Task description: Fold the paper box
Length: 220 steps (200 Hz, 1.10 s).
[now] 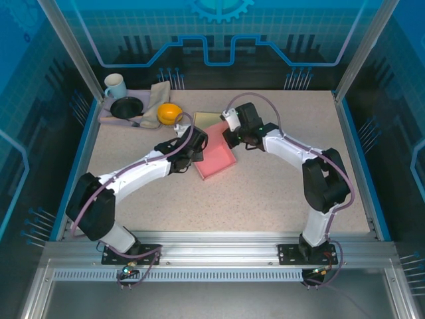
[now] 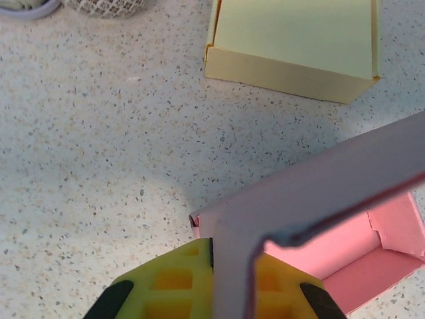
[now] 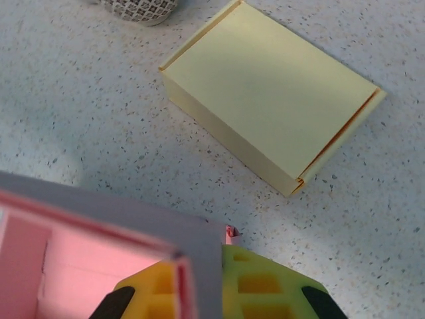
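The pink paper box [image 1: 216, 163] lies mid-counter between the two arms, just in front of a pale yellow box [image 3: 272, 86]; the left tool [image 2: 229, 284] is pinched tight on a raised panel of it, and the right tool [image 3: 206, 291] is likewise clamped on one of its walls at a corner.

With both tools gripping one thin sheet, the likeliest trouble is a tear or a stray crease, caused by the arms pulling apart or twisting against each other; the card could also slip out of a pinch, since each bite takes little more than an edge, and the panel would then spring back unfolded; a fold pushed off its scored line would leave the walls skewed and the lid unable to seat; a wide swing rearward could knock the yellow box, which sits near.

The pink box is thin matte card, pink inside and greyer on its shadowed outer face; its walls are straight, with a small tab at the corner, and the tray part is open and shallow; the yellow box is a closed, flat rectangular carton with crisp edges and a lid seam along one side; the tool pads are yellow, moulded with square recesses; the counter [image 1: 265, 199] is a hard, pale, speckled surface, stone-like and smooth.
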Tool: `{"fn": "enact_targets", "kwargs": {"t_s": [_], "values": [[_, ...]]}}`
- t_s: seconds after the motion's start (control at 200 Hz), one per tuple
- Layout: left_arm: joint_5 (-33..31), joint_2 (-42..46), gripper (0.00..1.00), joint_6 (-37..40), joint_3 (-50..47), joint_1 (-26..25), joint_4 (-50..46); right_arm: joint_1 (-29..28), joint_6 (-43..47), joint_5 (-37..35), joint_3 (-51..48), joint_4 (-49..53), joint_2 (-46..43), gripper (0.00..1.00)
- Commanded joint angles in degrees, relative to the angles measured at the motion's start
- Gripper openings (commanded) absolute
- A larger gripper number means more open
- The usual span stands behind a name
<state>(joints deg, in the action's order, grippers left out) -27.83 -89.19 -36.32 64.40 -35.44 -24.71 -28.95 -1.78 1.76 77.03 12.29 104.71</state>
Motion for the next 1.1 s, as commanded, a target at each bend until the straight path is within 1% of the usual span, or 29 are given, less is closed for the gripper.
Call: {"fn": "enact_targets", "kwargs": {"t_s": [0.0, 0.17, 0.32, 0.415, 0.52, 0.655, 0.86, 0.965, 1.0, 1.045, 1.065, 1.095], "values": [[-0.2, -0.5, 0.0, -10.3, -1.5, -0.5, 2.9, -2.2, -9.5, -6.6, -2.6, -4.4, -2.9, 0.05], [0.6, 1.1, 0.0, -17.4, -7.2, -1.2, 7.3, -4.2, -10.6, -8.4, -7.7, -8.3, -4.8, 0.05], [0.2, 1.8, 0.0, -22.1, -9.7, -2.3, 8.0, -5.4, -9.1, -8.8, -11.1, -10.2, -5.8, 0.05], [0.4, 1.8, 0.0, -23.8, -10.4, -3.2, 8.5, -6.5, -7.4, -9.0, -13.6, -11.5, -6.8, 0.05], [-1.8, 1.4, 0.0, -23.9, -10.6, -5.3, 8.6, -7.7, -5.8, -9.7, -17.0, -13.7, -8.5, 0.05], [-7.2, 1.0, 0.0, -22.4, -10.3, -9.7, 7.6, -8.2, -5.6, -10.0, -20.5, -14.6, -11.0, 0.06], [-22.0, -2.0, 0.0, -18.0, -6.7, -20.0, 2.4, -8.2, -6.6, -10.3, -24.4, -14.1, -13.9, 0.09], [-27.5, -4.9, 0.0, -18.1, -4.7, -23.5, -1.1, -8.2, -7.8, -10.7, -26.3, -14.4, -15.3, 0.11], [-29.2, -5.9, 0.0, -18.4, -4.0, -24.3, -2.5, -8.2, -8.1, -10.8, -28.4, -14.6, -15.8, 0.11], [-31.0, -7.3, 0.0, -19.8, -3.1, -25.1, -4.4, -8.2, -8.7, -11.1, -29.6, -14.9, -16.6, 0.12], [-31.4, -7.9, 0.0, -20.8, -2.8, -25.3, -5.5, -8.2, -8.8, -11.1, -30.2, -15.0, -16.9, 0.15], [-31.9, -8.5, 0.0, -22.0, -2.1, -25.4, -7.0, -8.2, -9.2, -11.2, -31.0, -15.2, -17.5, 0.16]]}}
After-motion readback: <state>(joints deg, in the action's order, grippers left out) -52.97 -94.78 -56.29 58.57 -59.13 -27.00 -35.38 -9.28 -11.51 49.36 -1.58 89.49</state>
